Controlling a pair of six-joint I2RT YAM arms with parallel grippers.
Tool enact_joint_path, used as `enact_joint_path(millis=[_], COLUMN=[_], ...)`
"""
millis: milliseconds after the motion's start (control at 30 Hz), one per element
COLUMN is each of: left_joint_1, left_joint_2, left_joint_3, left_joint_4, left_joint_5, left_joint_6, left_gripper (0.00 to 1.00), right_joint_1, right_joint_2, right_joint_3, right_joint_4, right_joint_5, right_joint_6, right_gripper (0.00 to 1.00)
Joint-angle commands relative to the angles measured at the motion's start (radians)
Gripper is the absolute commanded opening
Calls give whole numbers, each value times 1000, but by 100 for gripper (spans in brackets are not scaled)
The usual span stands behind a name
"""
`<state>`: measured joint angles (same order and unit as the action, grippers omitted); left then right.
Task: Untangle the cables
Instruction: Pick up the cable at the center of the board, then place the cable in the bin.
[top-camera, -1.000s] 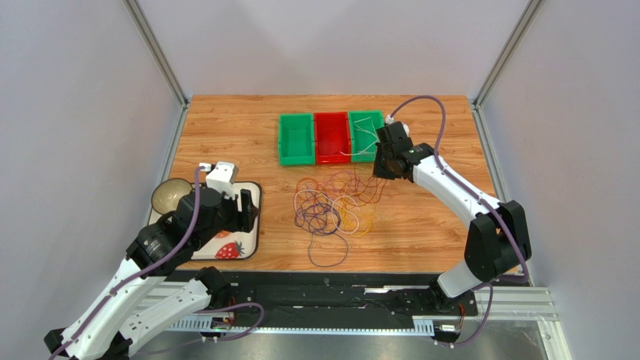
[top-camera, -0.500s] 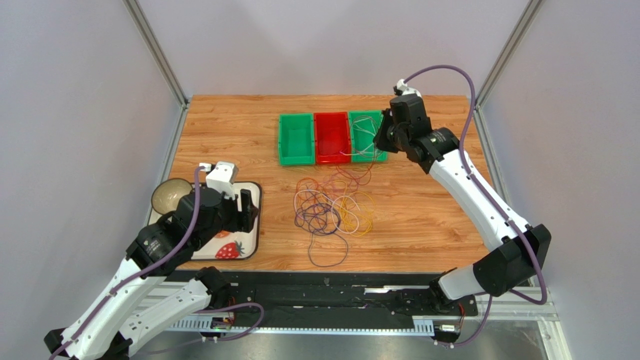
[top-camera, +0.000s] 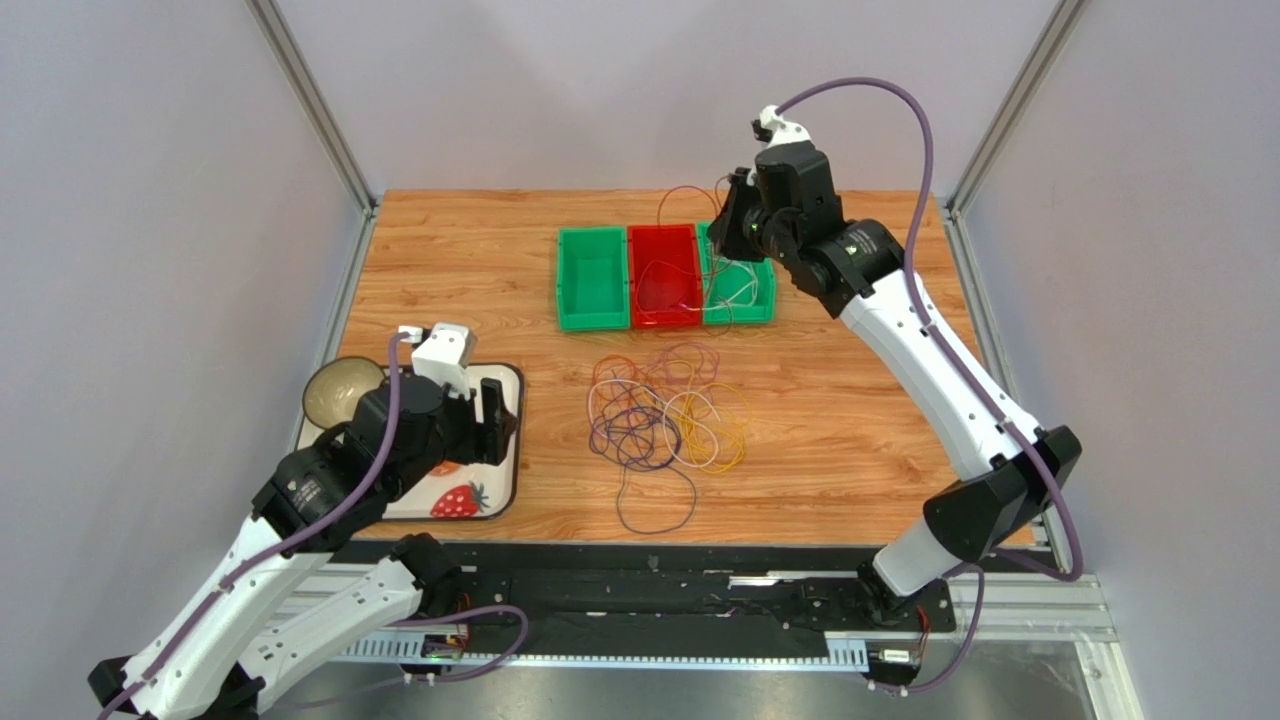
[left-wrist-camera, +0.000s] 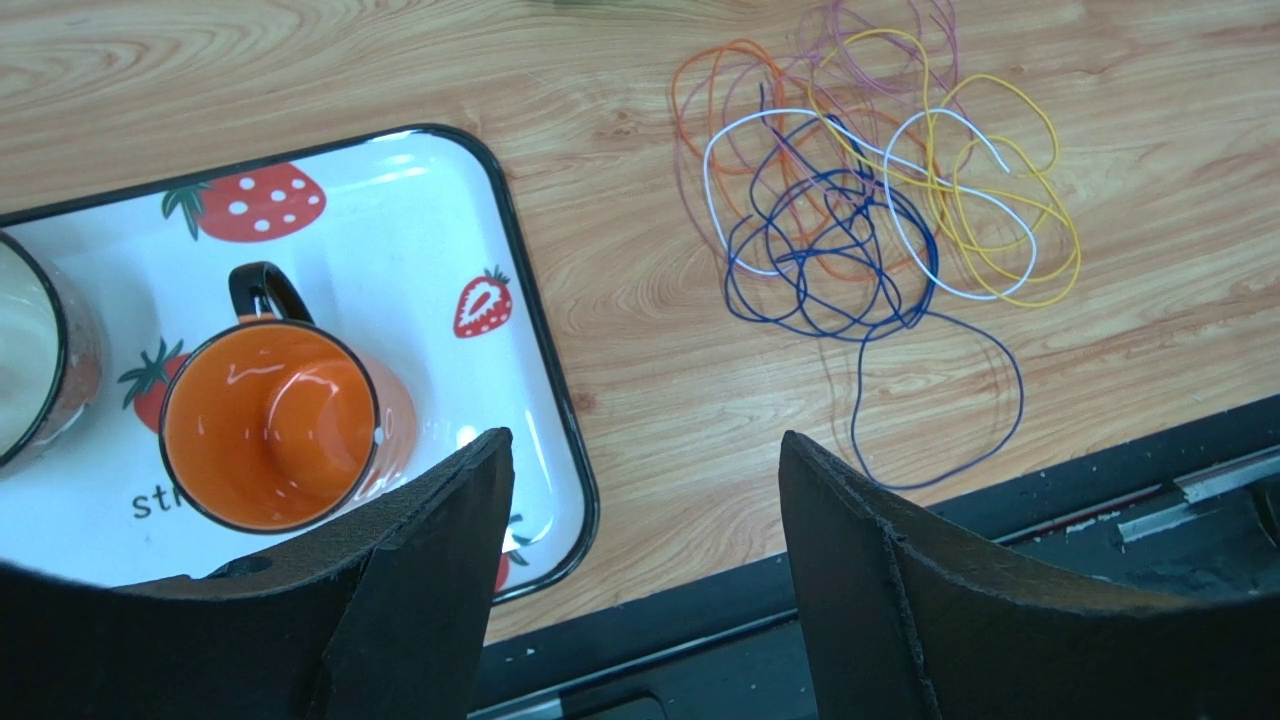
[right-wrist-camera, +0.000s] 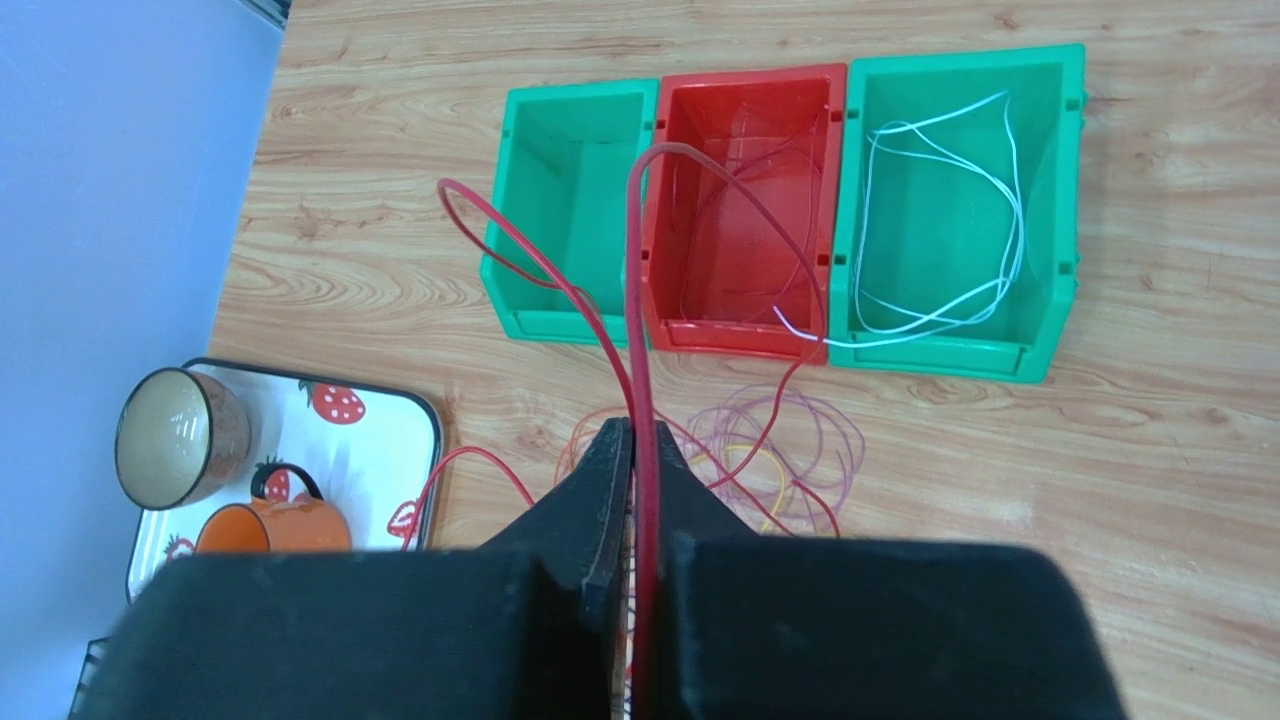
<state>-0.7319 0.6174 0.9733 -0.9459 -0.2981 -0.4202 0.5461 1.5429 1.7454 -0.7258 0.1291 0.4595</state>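
Observation:
The cables (top-camera: 661, 420) lie in a loose tangle of purple, yellow, white and orange loops mid-table; the left wrist view shows this tangle (left-wrist-camera: 872, 195) too. My right gripper (top-camera: 736, 225) hangs high over the bins, shut (right-wrist-camera: 639, 450) on a red cable (right-wrist-camera: 636, 300) that loops upward and trails back down toward the tangle. A white cable (right-wrist-camera: 939, 225) lies in the right green bin (right-wrist-camera: 1052, 195). My left gripper (top-camera: 489, 420) hovers open (left-wrist-camera: 643, 443) over the tray's right edge, holding nothing.
A left green bin (top-camera: 592, 278), a red bin (top-camera: 664, 275) and a right green bin (top-camera: 759, 293) stand in a row at the back. A strawberry-print tray (top-camera: 508, 477) at the near left carries an orange mug (left-wrist-camera: 271, 420) and a brown cup (top-camera: 338, 390).
My right arm has risen and swung back from the tangle's far edge to above the bins, drawing the red cable up with it. The left arm has stayed still.

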Motion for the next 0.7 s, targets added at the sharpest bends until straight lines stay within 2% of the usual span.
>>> enact_joint_path(millis=[0, 667], left_joint_1=[-3, -3], left_joint_2=[-7, -4], left_joint_3=[-4, -2], left_joint_4=[16, 9], left_joint_5=[-12, -42], left_joint_6=[4, -6], left_gripper=[74, 74], right_joint_1=[5, -20], right_joint_2=[55, 428], right_joint_3=[98, 450], right_joint_4=[12, -9], right_joint_5=[-5, 15], right_joint_6=[-28, -22], right_gripper=[0, 0])
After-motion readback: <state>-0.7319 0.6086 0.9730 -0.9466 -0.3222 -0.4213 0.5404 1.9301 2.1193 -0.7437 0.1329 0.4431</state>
